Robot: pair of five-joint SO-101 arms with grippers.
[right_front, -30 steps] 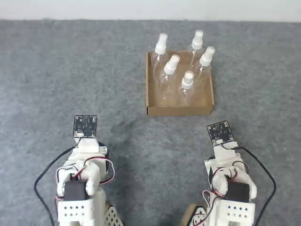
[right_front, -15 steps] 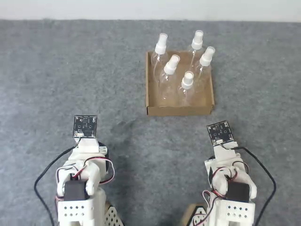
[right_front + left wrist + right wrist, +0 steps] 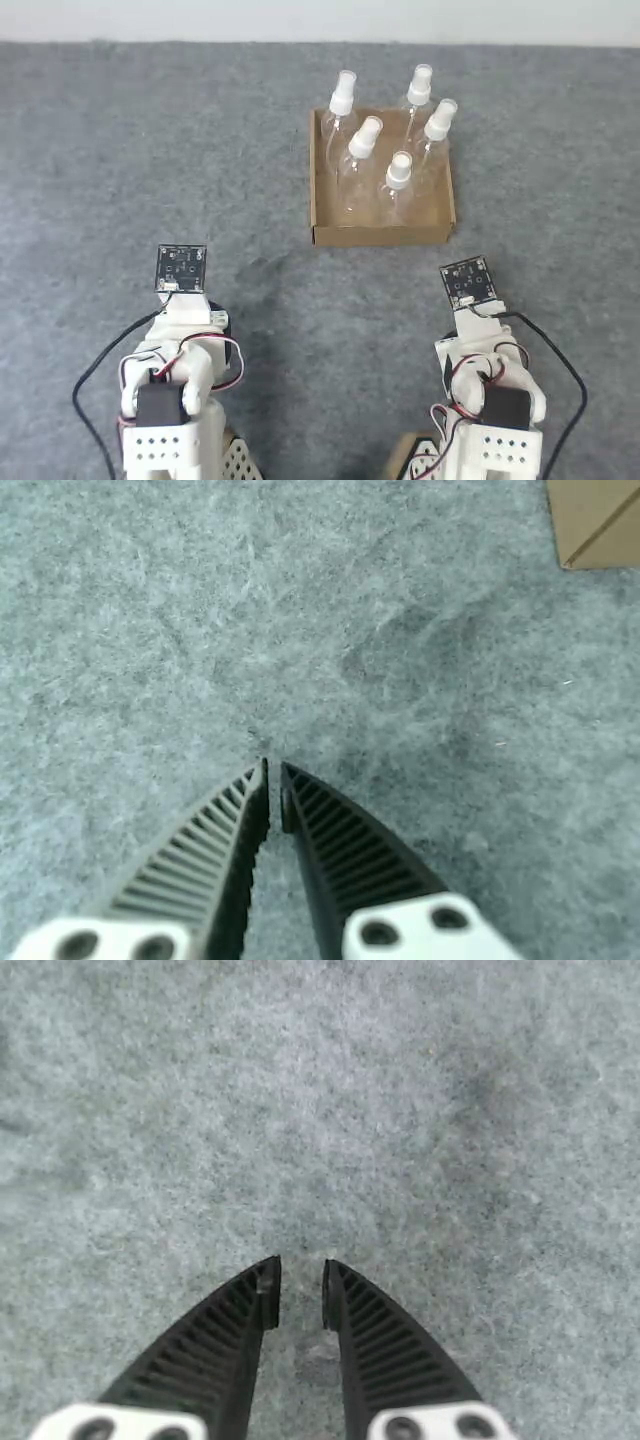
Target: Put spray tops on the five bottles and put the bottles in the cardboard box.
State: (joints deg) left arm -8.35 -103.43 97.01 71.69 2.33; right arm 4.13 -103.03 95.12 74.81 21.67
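**High view.** We noted the cardboard box [image 3: 380, 236] on the grey felt [image 3: 150, 150], toward the far side of the table. It lay nearer the right arm [image 3: 487, 385] than the left arm [image 3: 172, 375]. Five clear bottles [image 3: 352, 185] stood upright inside it, packed close. Two were against the back wall, one was by the right wall, and two stood nearer the front. We recorded white spray tops [image 3: 366, 137] seated on all five. Both arms sat folded back at the near edge of the table, well apart from the box, with a stretch of felt between.

**Left wrist view.** The left gripper [image 3: 273, 770] pointed down at the felt. Its ribbed black fingers [image 3: 215, 845] were all but closed, with only a thin slit between the tips. They had hold of nothing. A corner of the cardboard box showed farther off, well apart from the fingertips and not in line with them.

**Right wrist view.** The right gripper [image 3: 299, 1263] also hung over the felt. Its fingers [image 3: 390, 1360] stood a little apart, leaving a narrow, even gap through which we saw felt. They gripped nothing. Judged from the high view, the box and its bottles lay well ahead of these fingers, out of contact with either gripper.
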